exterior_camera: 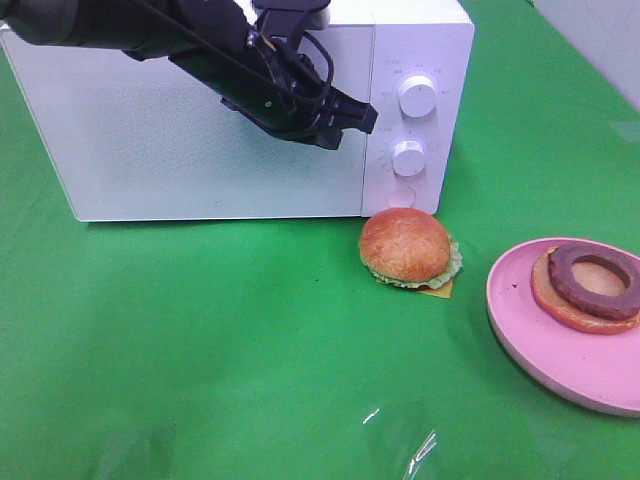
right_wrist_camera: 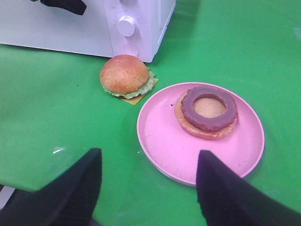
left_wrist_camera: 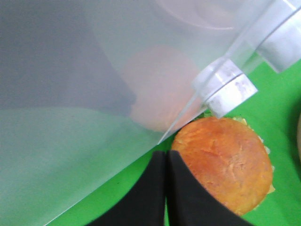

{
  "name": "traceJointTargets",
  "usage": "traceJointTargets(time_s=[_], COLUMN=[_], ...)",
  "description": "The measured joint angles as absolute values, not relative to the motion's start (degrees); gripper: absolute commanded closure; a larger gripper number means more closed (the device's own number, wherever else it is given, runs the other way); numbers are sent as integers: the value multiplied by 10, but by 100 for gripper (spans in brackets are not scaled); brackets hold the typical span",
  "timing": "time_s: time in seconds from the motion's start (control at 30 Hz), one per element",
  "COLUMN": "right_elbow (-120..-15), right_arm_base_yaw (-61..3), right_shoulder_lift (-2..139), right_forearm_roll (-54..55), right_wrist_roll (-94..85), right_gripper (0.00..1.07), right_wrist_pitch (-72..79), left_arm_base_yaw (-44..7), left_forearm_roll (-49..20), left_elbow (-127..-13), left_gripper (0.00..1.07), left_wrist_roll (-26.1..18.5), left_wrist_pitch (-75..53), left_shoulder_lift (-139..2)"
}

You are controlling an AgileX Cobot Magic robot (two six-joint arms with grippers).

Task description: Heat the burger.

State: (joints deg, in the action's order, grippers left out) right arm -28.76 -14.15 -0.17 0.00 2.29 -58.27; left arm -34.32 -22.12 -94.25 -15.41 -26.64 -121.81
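Exterior high view: burger in two parts by the microwave

Up high, the white microwave (exterior_camera: 230, 120) sits at the back of the green table (exterior_camera: 200, 350) with its door shut. The left gripper (exterior_camera: 362, 115) is up in front of the door, close to the knobs (exterior_camera: 418, 95). In the left wrist view its two black fingers (left_wrist_camera: 155, 188) are pressed together with nothing between them.

The burger (exterior_camera: 407, 248) is split. Its top half, with the bun, green lettuce and yellow cheese, sits on the table just in front of the microwave's knob side. The bottom bun (exterior_camera: 585, 290) with the dark ring patty lies on the pink plate (exterior_camera: 540, 340), off to the right.

The right gripper (right_wrist_camera: 148, 188) hangs over the table near the plate. Its jaws are wide apart and hold nothing.
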Motion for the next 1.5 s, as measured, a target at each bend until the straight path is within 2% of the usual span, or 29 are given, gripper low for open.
traceJointTargets(time_s=[0.17,0.43,0.6,0.7,0.73,0.8,0.97,1.0,1.03,1.07,1.1,1.13,1.17,1.23,1.33,1.37,1.4,1.47,1.5], right_elbow=[-288,-288,-288,-288,-288,-288,-288,-288,-288,-288,-288,-288,-288,-288,-288,-288,-288,-288,-288], right_arm_base_yaw=[-142,-142,-142,-142,-142,-142,-142,-142,-142,-142,-142,-142,-142,-142,-142,-142,-142,-142,-142], right_shoulder_lift=[-2,-2,-2,-2,-2,-2,-2,-2,-2,-2,-2,-2,-2,-2,-2,-2,-2,-2,-2], right_forearm_roll=[0,0,0,0,0,0,0,0,0,0,0,0,0,0,0,0,0,0,0], right_wrist_roll=[23,23,23,23,23,23,23,23,23,23,23,23,23,23,23,23,23,23,23], right_gripper=[51,51,51,51,51,51,51,51,51,51,51,51,51,51,51,51,51,51,51], right_wrist_pitch=[-583,-583,-583,-583,-583,-583,-583,-583,-583,-583,-583,-583,-583,-583,-583,-583,-583,-583,-583], left_arm_base_yaw=[-345,-321,-307,-284,-284,-257,-215,-187,-187,-156,-156,-128,-128,-76,-61,-36,-36,10,10], left_forearm_roll=[-212,-138,-127,-127,-127,-126,-125,-124,-124,-123,-123,-119,-119,-108,-104,-95,-95,-88,-88], left_elbow=[-961,-981,-983,-983,-983,-983,-983,-981,-981,-972,-972,-954,-954,-902,-885,-851,-851,-783,-783], left_gripper=[106,106,106,106,106,106,106,106,106,106,106,106,106,106,106,106,106,106,106], left_wrist_roll=[-166,-226,-223,-186,-186,-170,-163,-158,-158,-152,-152,-149,-149,-147,-146,-140,-140,-124,-124], left_wrist_pitch=[-312,-420,-516,-620,-620,-677,-695,-697,-697,-697,-697,-697,-697,-697,-697,-697,-697,-697,-697], left_shoulder_lift=[-1210,-1102,-1053,-1020,-1020,-995,-962,-946,-946,-926,-926,-904,-904,-858,-844,-813,-813,-740,-740])
